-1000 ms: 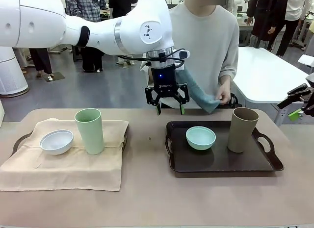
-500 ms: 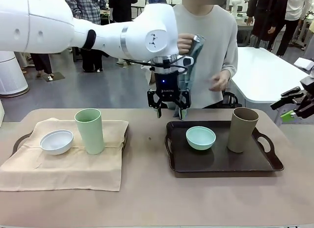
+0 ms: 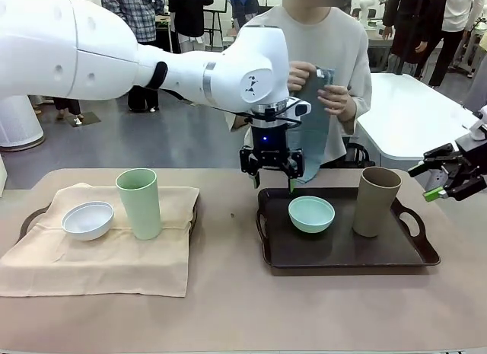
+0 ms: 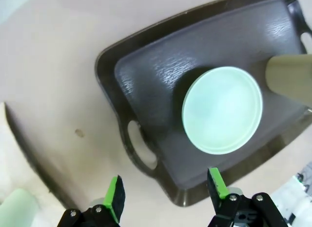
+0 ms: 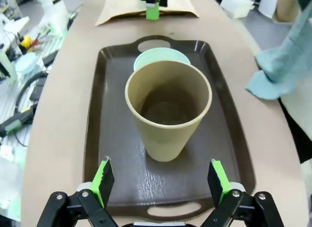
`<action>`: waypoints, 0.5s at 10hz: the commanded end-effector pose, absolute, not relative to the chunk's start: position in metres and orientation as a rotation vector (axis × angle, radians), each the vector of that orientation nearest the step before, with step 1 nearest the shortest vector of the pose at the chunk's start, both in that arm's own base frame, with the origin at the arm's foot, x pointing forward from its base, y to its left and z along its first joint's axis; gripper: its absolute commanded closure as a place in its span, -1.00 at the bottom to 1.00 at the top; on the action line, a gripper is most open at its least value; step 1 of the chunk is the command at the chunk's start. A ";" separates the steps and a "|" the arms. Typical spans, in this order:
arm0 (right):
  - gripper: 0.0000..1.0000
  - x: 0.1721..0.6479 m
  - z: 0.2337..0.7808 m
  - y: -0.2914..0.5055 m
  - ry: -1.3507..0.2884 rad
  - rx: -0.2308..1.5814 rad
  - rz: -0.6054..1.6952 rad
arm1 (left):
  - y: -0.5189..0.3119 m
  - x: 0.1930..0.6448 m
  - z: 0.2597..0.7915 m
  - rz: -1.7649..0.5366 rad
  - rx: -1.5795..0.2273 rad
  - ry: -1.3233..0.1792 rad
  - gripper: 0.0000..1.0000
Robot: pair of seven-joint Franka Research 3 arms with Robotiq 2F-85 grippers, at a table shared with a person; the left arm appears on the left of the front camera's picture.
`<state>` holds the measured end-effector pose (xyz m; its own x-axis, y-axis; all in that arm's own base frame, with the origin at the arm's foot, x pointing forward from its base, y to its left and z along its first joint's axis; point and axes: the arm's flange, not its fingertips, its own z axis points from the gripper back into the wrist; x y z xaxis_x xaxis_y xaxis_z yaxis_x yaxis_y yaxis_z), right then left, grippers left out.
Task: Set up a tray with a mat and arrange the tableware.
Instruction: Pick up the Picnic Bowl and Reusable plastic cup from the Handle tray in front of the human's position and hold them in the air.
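L tray (image 3: 30,217) done w/ beige mat (image 3: 99,270), white bowl (image 3: 87,219), green tumbler (image 3: 138,203); R tray (image 3: 342,255) has mint bowl (image 3: 311,214) + tan tumbler (image 3: 376,202), no mat yet, person holds teal mat (image 3: 312,133); L end effector (image 3: 272,184) wide over mint bowl, R end effector (image 3: 423,182) wide, empty.

Tan table (image 3: 243,312) bears a dark tray (image 3: 335,252) and (seemingly) another tray (image 3: 29,217) under a beige mat (image 3: 99,270).

The left arm (image 3: 183,68) is reached across the middle, the left gripper (image 3: 273,183) pointed down, jaws parted. The right gripper (image 3: 447,179) is held spread wide.
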<state>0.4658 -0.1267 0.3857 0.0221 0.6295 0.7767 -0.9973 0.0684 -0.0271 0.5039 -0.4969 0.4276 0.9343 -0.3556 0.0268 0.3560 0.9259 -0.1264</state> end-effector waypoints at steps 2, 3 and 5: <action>-1.00 0.467 0.361 -0.111 -0.731 0.628 1.442 | -0.534 0.513 0.415 -0.370 -0.127 -0.023 -0.78; -1.00 0.469 0.355 -0.107 -0.725 0.635 1.442 | -0.543 0.512 0.412 -0.374 -0.110 -0.020 -0.78; -1.00 0.469 0.344 -0.102 -0.706 0.648 1.444 | -0.549 0.507 0.407 -0.385 -0.078 -0.019 -0.78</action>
<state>0.4690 -0.1063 0.3519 0.0132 0.6431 0.7657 -0.9997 0.0254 -0.0041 0.5016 -0.5434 0.3994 0.9173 -0.3971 0.0315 0.3977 0.9086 -0.1273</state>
